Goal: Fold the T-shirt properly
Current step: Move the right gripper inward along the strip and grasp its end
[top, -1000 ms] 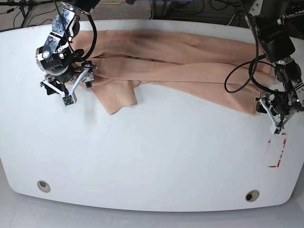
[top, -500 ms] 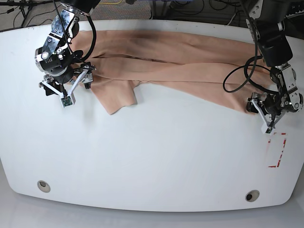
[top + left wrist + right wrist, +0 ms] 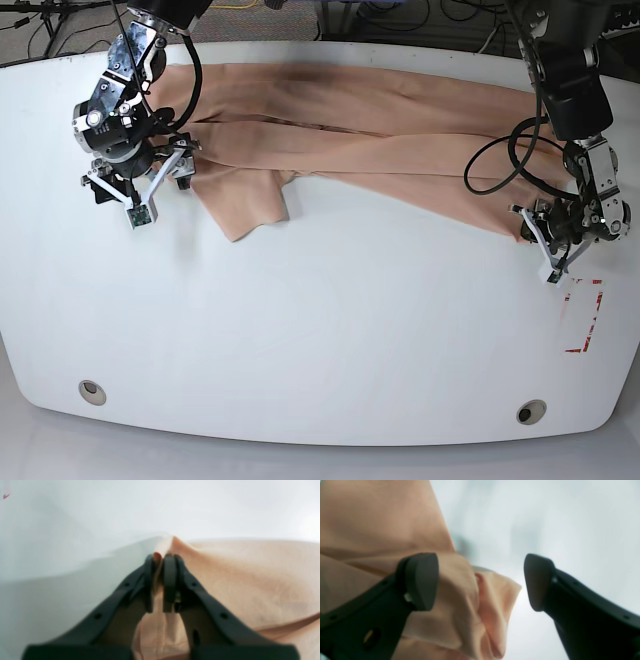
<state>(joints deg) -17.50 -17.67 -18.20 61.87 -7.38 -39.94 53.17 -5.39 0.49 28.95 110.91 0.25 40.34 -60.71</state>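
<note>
- Pinching a thin ridge of the T-shirt (image 3: 225,585), the left gripper (image 3: 161,580) has its dark fingers pressed together, with a peak of cloth poking out just past the tips.
- The right gripper (image 3: 480,580) stands spread: a bunched, rolled hem sits between the pads, against the near finger (image 3: 418,580) and apart from the far one.
- The T-shirt (image 3: 380,130) lies stretched along the far side of the white table (image 3: 320,330), each end at one gripper.
- To do this step well, the right fingers would probably need to close squarely on the bunched edge, catching every layer, before either arm lifts; an uneven pull could skew the fold.
- The cloth looks soft, matte and limp, peach in colour, creasing into long shallow folds; the table is smooth and slightly glossy.
</note>
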